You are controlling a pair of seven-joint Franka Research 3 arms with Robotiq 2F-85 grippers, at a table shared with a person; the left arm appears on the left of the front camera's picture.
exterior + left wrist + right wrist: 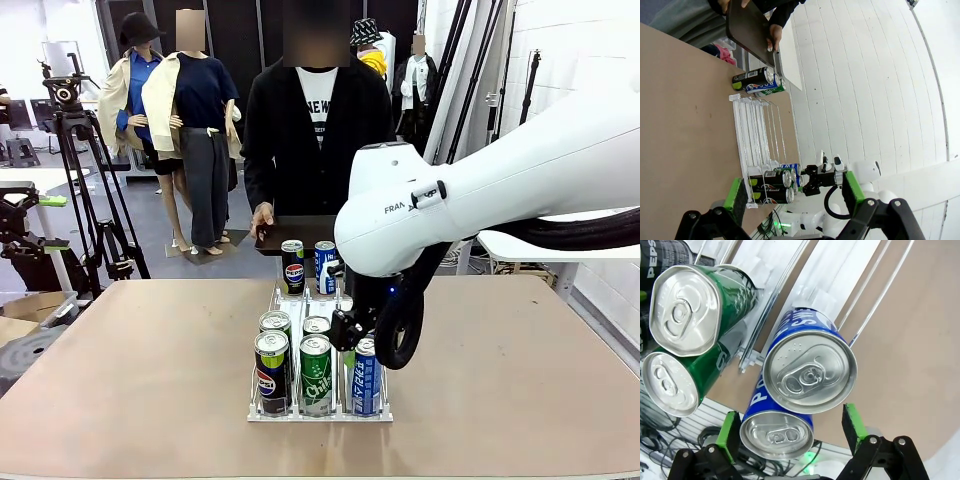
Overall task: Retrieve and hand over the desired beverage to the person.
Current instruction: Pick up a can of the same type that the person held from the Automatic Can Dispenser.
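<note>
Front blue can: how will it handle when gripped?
Probably stiff and fairly heavy: the front blue can looks unopened. Its smooth wall may slip, though green pads on the right gripper should help. Tall and narrow, it could tip if nudged.

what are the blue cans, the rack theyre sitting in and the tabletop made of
Blue cans: most likely aluminium, with a bare brushed silver lid, a pull tab and a glossy printed wall.
Rack: thin shiny rails, probably metal wire, over white strips that may be plastic.
Table: matte tan top, perhaps laminate or board; hard to tell.
</note>
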